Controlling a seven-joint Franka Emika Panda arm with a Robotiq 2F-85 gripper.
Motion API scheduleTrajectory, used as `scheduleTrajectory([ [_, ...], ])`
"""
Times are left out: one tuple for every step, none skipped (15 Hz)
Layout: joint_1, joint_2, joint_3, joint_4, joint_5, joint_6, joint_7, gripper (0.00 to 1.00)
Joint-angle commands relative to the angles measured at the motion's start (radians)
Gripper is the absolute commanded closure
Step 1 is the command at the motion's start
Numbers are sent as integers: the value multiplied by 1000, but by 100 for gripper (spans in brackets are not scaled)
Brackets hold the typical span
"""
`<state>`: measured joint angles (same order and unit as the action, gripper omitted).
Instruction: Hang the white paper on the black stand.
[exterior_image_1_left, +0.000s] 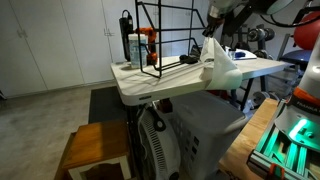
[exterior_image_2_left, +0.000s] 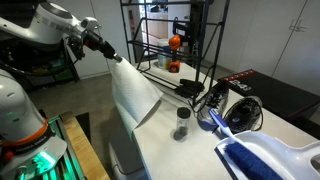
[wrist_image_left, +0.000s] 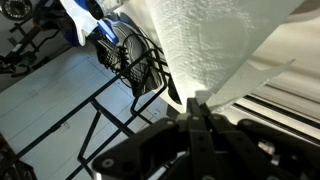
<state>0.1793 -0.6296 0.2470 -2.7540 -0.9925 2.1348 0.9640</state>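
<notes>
The fingers (wrist_image_left: 191, 118), clamped on the upper edge of the white paper (exterior_image_2_left: 135, 95) hanging beside the black stand (exterior_image_2_left: 126, 30), should raise it above the stand's top bar before draping it evenly.

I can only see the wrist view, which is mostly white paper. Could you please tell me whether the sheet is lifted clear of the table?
Observer: Not quite. In both exterior views the gripper holds the white paper by its top end, and the lower end seems to rest on the table near its edge.
Operator: Thank you. Is any of it over the black stand yet?
Observer: No. In an exterior view the black stand is apart from the sheet, and its top bars are bare.
Operator: Is anything inside the frame?
Observer: No, an orange-and-black tool sits behind it.
</notes>
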Motion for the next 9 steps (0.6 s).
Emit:
scheduleTrajectory([
  [2,-4,-1,-2,1,-3,0,99],
  [2,-5,-1,-2,1,-3,2,100],
  [-27,-13,32,22,-28,-64,52,100],
  [-40,-25,49,43,-39,-108,89,100],
  [-35,-48,49,65,-40,-142,102,100],
  [-33,-62,55,86,-50,-175,124,100],
  [-30,-74,59,113,-54,-211,141,100],
  [-29,-83,66,140,-57,-249,162,100],
  [-32,-87,74,165,-67,-284,189,100],
])
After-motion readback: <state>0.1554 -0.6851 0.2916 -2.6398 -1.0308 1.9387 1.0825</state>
